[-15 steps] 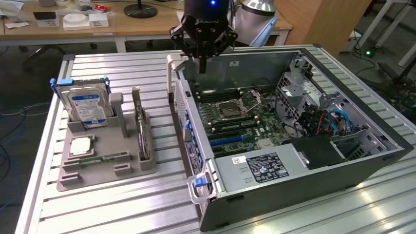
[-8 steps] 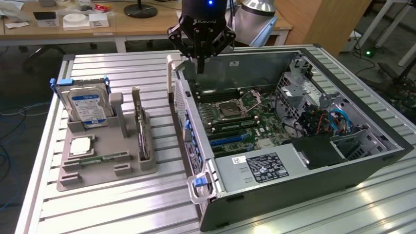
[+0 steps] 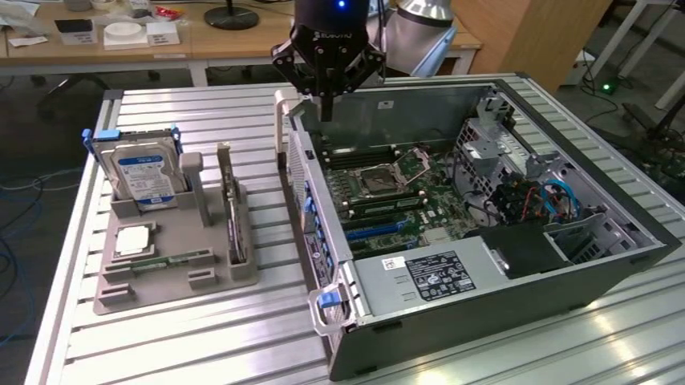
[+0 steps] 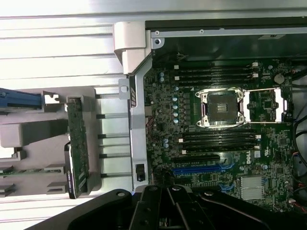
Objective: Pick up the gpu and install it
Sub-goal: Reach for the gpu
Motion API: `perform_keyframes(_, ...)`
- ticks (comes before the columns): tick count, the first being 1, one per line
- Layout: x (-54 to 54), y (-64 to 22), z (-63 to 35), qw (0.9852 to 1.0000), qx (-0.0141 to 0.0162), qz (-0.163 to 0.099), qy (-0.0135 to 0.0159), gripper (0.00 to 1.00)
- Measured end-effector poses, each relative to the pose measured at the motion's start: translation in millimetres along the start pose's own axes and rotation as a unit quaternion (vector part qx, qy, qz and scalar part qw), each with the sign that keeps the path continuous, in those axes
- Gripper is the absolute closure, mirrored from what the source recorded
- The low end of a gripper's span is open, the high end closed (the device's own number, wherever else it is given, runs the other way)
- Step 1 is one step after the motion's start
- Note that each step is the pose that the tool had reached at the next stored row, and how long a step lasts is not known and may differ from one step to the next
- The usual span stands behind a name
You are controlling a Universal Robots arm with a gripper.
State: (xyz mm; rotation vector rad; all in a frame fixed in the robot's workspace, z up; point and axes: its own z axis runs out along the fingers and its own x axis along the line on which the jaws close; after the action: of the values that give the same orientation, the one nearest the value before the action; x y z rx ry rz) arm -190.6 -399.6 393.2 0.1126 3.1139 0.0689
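The gpu (image 3: 229, 204) is a thin dark circuit card standing on edge in a slot of the grey holder (image 3: 214, 282), at the exterior view's left of the open computer case (image 3: 599, 265). In the wrist view the gpu (image 4: 76, 143) appears edge-on beside the case's wall. My gripper (image 3: 326, 108) hangs above the far corner of the case, over the motherboard's edge, well apart from the gpu. Its fingers are shut with nothing between them. The gripper's black body (image 4: 168, 211) shows in the wrist view.
The holder also carries a silver hard drive with a blue label (image 3: 144, 176), a square chip (image 3: 133, 239) and a green memory stick (image 3: 172, 261). Inside the case lie the motherboard's empty CPU socket (image 4: 221, 109), a blue slot (image 4: 196, 169) and cables (image 3: 541, 200).
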Motion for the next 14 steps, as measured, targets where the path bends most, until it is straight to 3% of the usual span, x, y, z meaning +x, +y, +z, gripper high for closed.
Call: perform_keyframes(14,8.1,-0.7,-0.2,1.0000,0.0000,0.000,0.0000,0.89)
